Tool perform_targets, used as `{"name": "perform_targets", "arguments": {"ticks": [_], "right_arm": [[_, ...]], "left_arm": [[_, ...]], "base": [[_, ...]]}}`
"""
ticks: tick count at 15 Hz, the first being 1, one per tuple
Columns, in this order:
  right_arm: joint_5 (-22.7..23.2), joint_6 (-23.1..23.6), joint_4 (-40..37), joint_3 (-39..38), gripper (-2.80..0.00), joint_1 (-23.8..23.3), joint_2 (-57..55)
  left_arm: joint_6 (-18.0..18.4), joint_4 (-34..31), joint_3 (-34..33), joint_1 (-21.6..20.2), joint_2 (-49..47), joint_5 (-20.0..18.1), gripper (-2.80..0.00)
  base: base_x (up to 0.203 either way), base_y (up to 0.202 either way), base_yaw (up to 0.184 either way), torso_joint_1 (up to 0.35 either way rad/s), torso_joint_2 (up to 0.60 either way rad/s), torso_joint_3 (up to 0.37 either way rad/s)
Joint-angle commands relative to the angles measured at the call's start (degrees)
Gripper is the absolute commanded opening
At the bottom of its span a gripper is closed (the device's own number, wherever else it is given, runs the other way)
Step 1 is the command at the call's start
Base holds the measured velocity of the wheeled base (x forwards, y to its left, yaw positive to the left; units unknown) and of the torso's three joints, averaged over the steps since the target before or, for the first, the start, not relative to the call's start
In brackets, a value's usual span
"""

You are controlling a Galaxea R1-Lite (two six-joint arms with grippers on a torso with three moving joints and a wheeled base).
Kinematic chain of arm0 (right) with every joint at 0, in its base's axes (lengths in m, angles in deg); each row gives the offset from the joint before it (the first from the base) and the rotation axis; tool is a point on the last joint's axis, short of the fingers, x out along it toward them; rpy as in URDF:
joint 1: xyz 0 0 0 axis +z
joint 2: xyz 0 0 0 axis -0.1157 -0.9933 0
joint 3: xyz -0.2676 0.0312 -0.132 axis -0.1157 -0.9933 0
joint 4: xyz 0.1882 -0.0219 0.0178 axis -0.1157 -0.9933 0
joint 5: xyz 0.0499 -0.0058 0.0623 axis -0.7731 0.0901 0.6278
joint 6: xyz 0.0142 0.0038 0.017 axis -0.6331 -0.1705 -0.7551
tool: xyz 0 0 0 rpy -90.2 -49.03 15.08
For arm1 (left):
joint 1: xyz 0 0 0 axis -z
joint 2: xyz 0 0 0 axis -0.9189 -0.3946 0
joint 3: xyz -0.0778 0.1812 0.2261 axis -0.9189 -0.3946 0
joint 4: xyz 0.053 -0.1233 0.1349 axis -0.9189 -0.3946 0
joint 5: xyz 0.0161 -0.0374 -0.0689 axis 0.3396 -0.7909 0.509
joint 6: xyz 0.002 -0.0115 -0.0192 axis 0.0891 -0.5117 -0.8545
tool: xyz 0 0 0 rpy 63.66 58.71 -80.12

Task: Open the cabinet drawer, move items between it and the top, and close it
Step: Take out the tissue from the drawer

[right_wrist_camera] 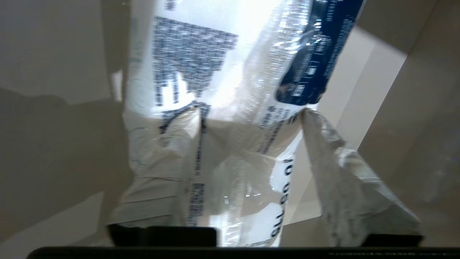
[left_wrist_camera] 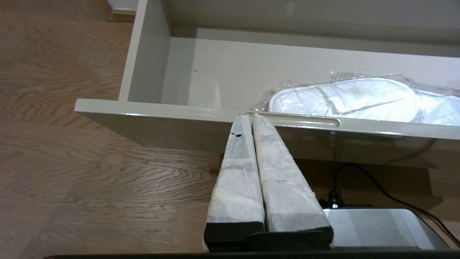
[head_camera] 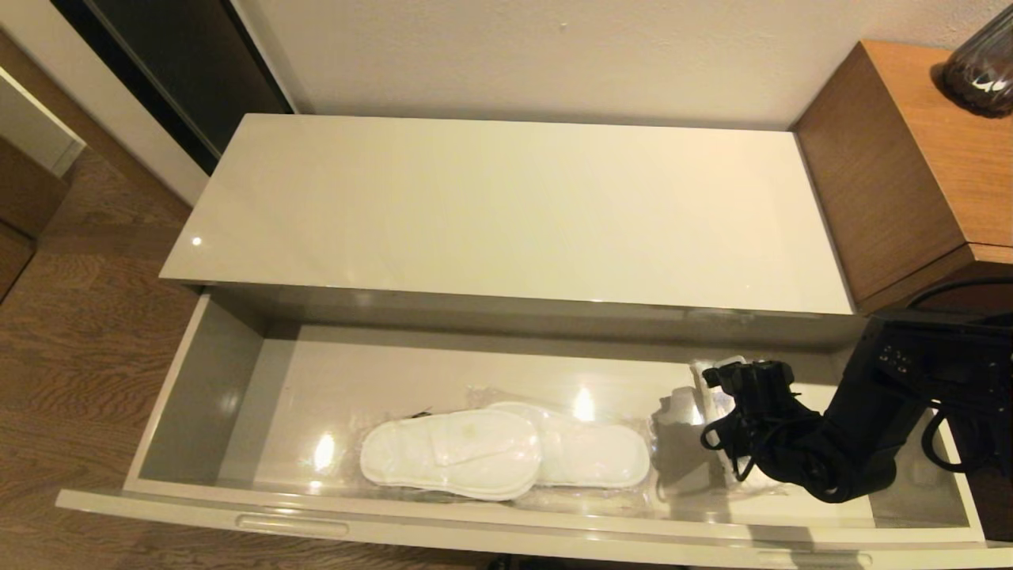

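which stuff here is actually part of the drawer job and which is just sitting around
Part of the job:
- cabinet drawer, pulled open
- wrapped slippers inside it
- tissue pack, between the right gripper fingers
- cabinet top

Just lying about:
- brown wooden unit
- dark glass vase on it
- left gripper, parked by the drawer front

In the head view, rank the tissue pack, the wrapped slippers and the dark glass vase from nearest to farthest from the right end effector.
1. White tissue pack with blue print: at the right end effector, in the open drawer's right end.
2. Flat white slippers in clear plastic wrap: mid-drawer, toward the robot's left.
3. Dark glass vase: far back right, on the brown wooden unit.
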State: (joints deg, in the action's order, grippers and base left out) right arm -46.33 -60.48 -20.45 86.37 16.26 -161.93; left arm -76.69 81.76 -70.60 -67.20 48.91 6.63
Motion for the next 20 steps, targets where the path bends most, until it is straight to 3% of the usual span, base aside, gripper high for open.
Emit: {"name": "perform_targets", "arguments": {"ticks": [1,4,12,17,18,20], "right_arm": [[-0.2,0.1,-0.1,-0.7,-2.8,0.1,0.2],[0.1,0.2,-4.1,-1.6,-2.8,0.1,5.8],[2.6,-2.7,-31.9,1.0,-2.8,0.6,23.3],[2.4,-5.3,-33.5,7.6,-2.8,0.3,19.4],[2.3,-5.3,-33.7,10.2,0.0,0.1,18.2],[2.3,-5.1,-33.8,13.2,0.0,-0.2,15.0]], "left_arm": [[0.0,0.0,0.0,0.0,0.0,0.0,-2.8],[0.0,0.0,-0.1,0.0,0.0,0.0,-2.8],[0.0,0.0,0.0,0.0,0.0,0.0,-2.8],[0.0,0.0,0.0,0.0,0.0,0.0,-2.8],[0.0,0.0,-0.1,0.0,0.0,0.0,-2.8],[0.0,0.0,-0.1,0.0,0.0,0.0,-2.8]], "base": [[0.0,0.0,0.0,0.0,0.0,0.0],[0.0,0.0,0.0,0.0,0.0,0.0],[0.0,0.0,0.0,0.0,0.0,0.0],[0.0,0.0,0.0,0.0,0.0,0.0],[0.0,0.0,0.0,0.0,0.0,0.0],[0.0,0.0,0.0,0.0,0.0,0.0]]}}
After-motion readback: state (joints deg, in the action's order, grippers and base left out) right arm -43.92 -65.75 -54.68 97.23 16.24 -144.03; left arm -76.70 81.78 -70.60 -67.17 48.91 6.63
